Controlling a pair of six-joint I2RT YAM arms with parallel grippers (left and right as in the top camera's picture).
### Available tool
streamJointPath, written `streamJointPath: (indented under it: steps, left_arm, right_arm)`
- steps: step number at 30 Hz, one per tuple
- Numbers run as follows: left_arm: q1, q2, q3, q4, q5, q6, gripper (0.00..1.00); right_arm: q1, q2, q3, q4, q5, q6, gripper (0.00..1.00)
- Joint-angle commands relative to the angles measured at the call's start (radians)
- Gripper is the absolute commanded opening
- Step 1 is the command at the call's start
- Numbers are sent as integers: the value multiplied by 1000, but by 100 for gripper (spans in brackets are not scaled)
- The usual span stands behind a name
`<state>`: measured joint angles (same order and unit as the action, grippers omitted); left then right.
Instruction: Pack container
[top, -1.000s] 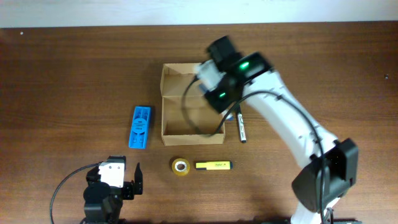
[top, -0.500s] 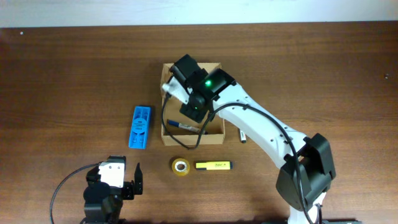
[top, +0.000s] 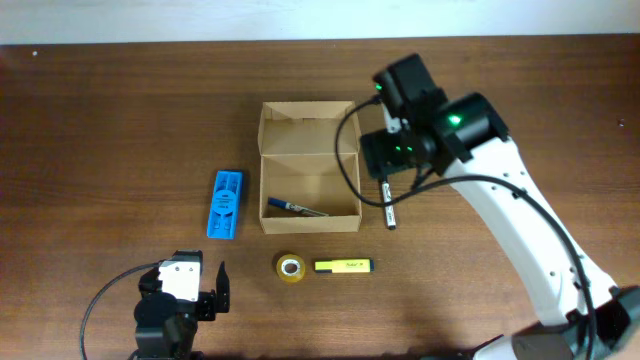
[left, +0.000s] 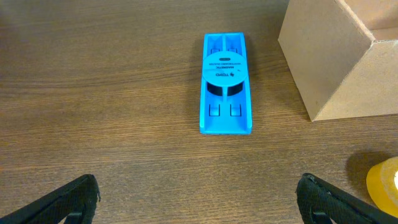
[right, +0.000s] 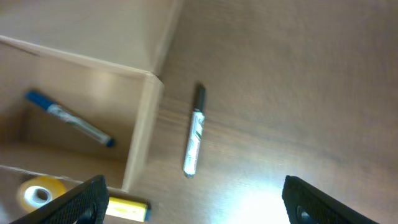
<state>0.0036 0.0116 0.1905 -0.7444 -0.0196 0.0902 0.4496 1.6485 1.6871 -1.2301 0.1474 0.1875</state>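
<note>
One tan cardboard container (top: 310, 175), flap up, pen (top: 296, 207) inside; L gripper (left: 198, 199), R gripper (right: 198, 199) jaws spread.

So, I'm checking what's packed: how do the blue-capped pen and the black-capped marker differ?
The blue-capped pen lies inside the cardboard box; the black-capped marker lies outside, beside its wall. The pen slants across the box floor; the marker runs parallel to the wall. Both are slim with pale barrels.
</note>
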Motion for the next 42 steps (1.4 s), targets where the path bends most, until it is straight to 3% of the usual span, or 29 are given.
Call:
streamJointPath:
  steps: [1, 4, 9, 17, 22, 27, 30, 35, 38, 40, 42]
  left_arm:
    - [6, -5, -6, 0, -11, 17, 100]
    - [6, -5, -6, 0, -11, 17, 100]
    - [6, -5, -6, 0, -11, 16, 100]
    - [6, -5, -6, 0, -11, 17, 100]
    - [6, -5, -6, 0, -11, 17, 100]
    - [6, -5, -6, 0, -11, 17, 100]
    - [6, -5, -6, 0, -11, 16, 100]
    - [6, -5, -6, 0, -11, 17, 100]
    - [6, -5, -6, 0, -11, 17, 100]
    - [6, -5, -6, 0, -11, 17, 100]
    - [6, -5, -6, 0, -11, 17, 100]
  right_arm:
    - [-24, -82, -194, 66, 23, 108, 91]
    - [-54, -139, -404, 196, 11, 189, 91]
    - [-57, -108, -562, 345, -69, 188, 91]
    - [-58, 60, -584, 507, -67, 188, 90]
    - [-58, 154, -584, 536, -68, 189, 82]
    - [-58, 208, -584, 559, -68, 189, 65]
    - [-58, 225, -584, 562, -69, 189, 49]
    - [-58, 229, -585, 571, -69, 188, 36]
    - [-58, 239, -585, 580, -69, 188, 12]
    - [-58, 239, -585, 581, -69, 188, 4]
    - [-58, 239, -584, 584, -68, 188, 4]
